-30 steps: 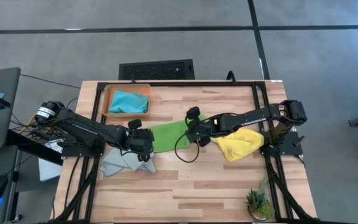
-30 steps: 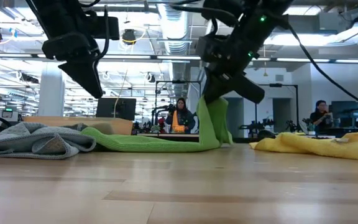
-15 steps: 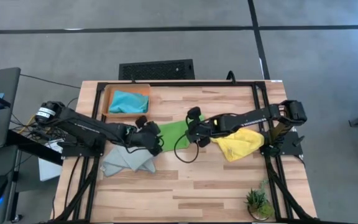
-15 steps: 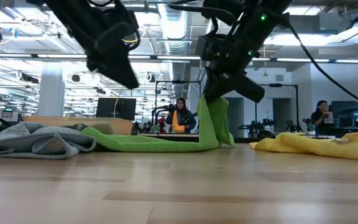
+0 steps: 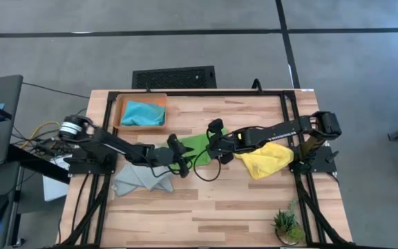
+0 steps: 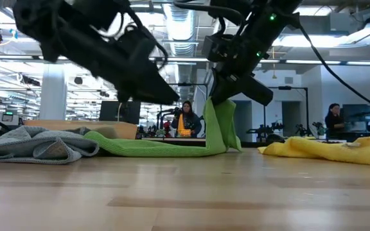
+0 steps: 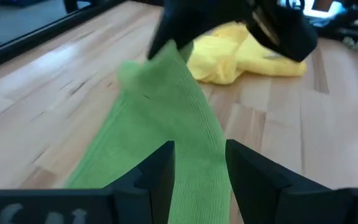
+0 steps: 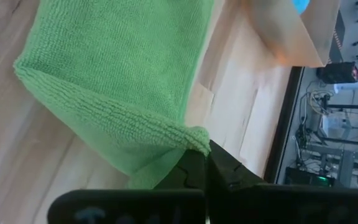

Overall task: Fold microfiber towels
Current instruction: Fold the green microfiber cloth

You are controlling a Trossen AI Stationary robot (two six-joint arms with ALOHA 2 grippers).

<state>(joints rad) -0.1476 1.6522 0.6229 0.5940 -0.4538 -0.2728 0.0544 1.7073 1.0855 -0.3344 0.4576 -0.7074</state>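
A lime green towel [image 5: 197, 149] lies stretched across the table's middle, its right end raised. My right gripper [image 5: 213, 144] is shut on that end. My left gripper [image 5: 179, 151] is open and hovers above the green towel's middle [image 7: 166, 124], its fingers on either side of it in the left wrist view, clear of it in the low view [image 6: 169, 96]. A grey towel [image 5: 140, 180] lies crumpled at the near left. A yellow towel [image 5: 268, 158] lies at the right. A turquoise towel [image 5: 142, 113] lies in a tray. No orange towel is in view. My right gripper pinches the green towel's raised right-end corner [image 8: 194, 138] between its two shut fingers [image 8: 191, 171]. It comes from above, slanting from the table's right. That end [image 6: 220, 119] stands up off the table, and the rest [image 6: 153, 147] lies flat toward the left.
A wooden tray [image 5: 121, 114] stands at the far left. A small potted plant [image 5: 287, 225] stands at the near right corner. A black frame [image 5: 206, 92] runs along the table's edges. Bare wood lies along the near side.
My left gripper has gone toward the table's right, from over the grey towel and the green towel's left end to over its middle, nearer my right gripper, staying open. My right gripper and the green towel have kept still.
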